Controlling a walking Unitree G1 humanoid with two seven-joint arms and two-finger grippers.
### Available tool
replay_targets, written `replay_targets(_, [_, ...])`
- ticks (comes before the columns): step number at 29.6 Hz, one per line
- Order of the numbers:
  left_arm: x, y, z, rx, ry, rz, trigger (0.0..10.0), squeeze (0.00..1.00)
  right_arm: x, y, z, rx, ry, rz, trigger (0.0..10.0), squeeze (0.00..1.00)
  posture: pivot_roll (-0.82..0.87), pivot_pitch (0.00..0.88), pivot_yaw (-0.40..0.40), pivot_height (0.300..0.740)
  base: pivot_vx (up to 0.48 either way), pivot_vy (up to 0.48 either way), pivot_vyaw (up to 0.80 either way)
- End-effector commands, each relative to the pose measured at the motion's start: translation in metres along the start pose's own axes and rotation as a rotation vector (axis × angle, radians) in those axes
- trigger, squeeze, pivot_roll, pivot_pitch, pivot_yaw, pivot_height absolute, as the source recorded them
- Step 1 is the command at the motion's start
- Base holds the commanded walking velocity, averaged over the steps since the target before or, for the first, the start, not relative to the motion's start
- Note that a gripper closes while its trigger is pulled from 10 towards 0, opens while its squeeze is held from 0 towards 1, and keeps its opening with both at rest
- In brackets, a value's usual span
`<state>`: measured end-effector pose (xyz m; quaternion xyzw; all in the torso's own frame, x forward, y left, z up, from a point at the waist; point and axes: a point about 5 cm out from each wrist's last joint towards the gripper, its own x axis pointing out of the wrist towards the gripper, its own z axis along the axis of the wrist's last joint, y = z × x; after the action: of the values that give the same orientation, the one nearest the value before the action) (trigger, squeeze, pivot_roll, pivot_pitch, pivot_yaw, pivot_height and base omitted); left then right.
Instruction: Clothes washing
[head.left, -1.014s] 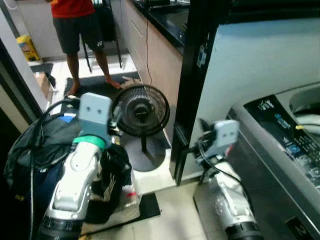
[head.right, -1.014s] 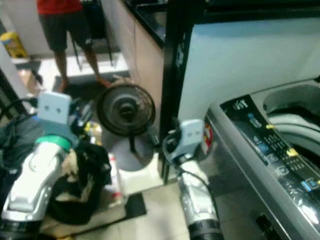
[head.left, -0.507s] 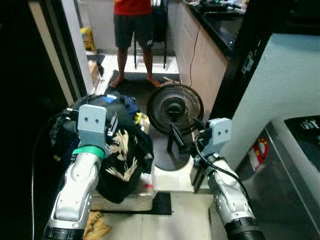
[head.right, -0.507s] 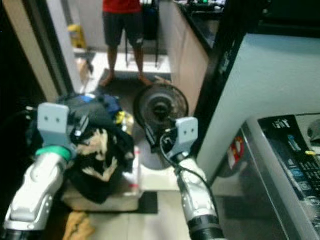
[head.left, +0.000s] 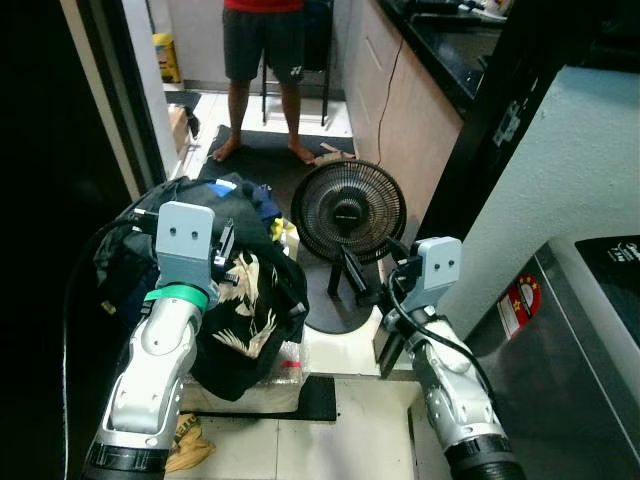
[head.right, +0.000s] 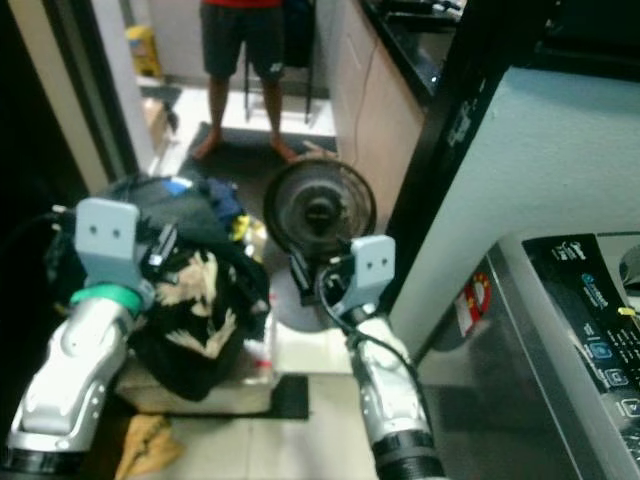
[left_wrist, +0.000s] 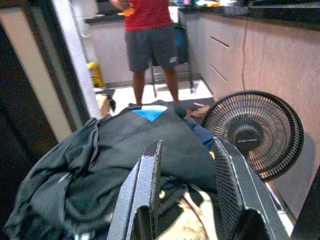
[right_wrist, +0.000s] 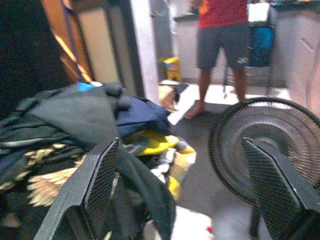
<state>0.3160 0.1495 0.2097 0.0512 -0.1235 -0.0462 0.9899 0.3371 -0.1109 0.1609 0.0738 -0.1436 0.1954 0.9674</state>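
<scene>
- Facing a heap of clothes (head.left: 215, 290) piled on a wrapped box to the robot's left, a dark printed shirt (head.left: 245, 320) on top.
- The left gripper (left_wrist: 187, 192) hangs just above the heap, fingers apart, nothing between them; this arm is clearly the nearer one.
- The right gripper (right_wrist: 192, 185) is spread wide and empty, pointing between the heap and a standing fan (head.left: 347, 212).
- The washing machine (head.right: 570, 340) sits to the robot's right, well apart from the clothes.
- Room is tight, I'd say: a dark door frame (head.left: 110, 90) on the left, the fan just beside the heap, and a person (head.left: 262, 40) standing beyond.
</scene>
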Motion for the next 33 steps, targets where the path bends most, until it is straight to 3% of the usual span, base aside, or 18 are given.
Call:
replay_targets(1, [-0.001,-0.002,-0.001,-0.010,-0.001,-0.010,10.0,0.00,-0.004,-0.004,-0.003,-0.005,0.012,-0.012,10.0,0.00,0.02,0.010,-0.001,0.740,0.000,0.000,0.00])
replay_targets(14, [-0.002,-0.003,0.000,-0.015,-0.008,-0.017,10.0,0.00,-0.003,-0.004,-0.004,-0.007,0.020,-0.002,10.0,0.00,0.02,0.012,-0.003,0.740,0.000,0.000,0.00])
replay_targets(19, [-0.012,-0.008,-0.029,-0.001,0.090,-0.028,10.0,0.00,-0.014,-0.002,-0.027,-0.063,0.122,0.021,10.0,0.00,0.02,0.015,-0.005,0.740,0.000,0.000,0.00])
replay_targets(20, [-0.021,-0.009,-0.053,0.002,0.173,-0.028,10.0,0.00,-0.023,-0.005,-0.042,-0.074,0.181,-0.006,10.0,0.00,0.03,0.012,-0.008,0.740,0.000,0.000,0.00])
replay_targets(22, [-0.021,-0.009,-0.053,0.002,0.173,-0.028,10.0,0.00,-0.023,-0.005,-0.042,-0.074,0.181,-0.006,10.0,0.00,0.03,0.012,-0.008,0.740,0.000,0.000,0.00])
replay_targets(24, [-0.054,-0.010,-0.109,-0.055,0.404,-0.012,10.0,0.00,-0.047,-0.014,-0.073,-0.052,0.327,-0.102,10.0,0.00,0.03,0.016,-0.013,0.740,0.000,0.000,0.00])
replay_targets(25, [-0.065,-0.011,-0.121,-0.085,0.468,-0.005,10.0,0.00,-0.056,-0.013,-0.082,-0.038,0.366,-0.114,10.0,0.00,0.03,0.020,-0.016,0.740,0.000,0.000,0.00])
replay_targets(30, [-0.070,-0.012,-0.125,-0.097,0.491,-0.002,10.0,0.00,-0.061,-0.012,-0.084,-0.026,0.379,-0.111,10.0,0.00,0.03,0.020,-0.018,0.740,0.000,0.000,0.00])
replay_targets(33, [-0.061,-0.012,-0.113,-0.067,0.432,0.004,10.0,0.00,-0.051,-0.009,-0.072,-0.055,0.306,-0.089,10.0,0.00,0.03,0.023,-0.019,0.740,0.000,0.000,0.00])
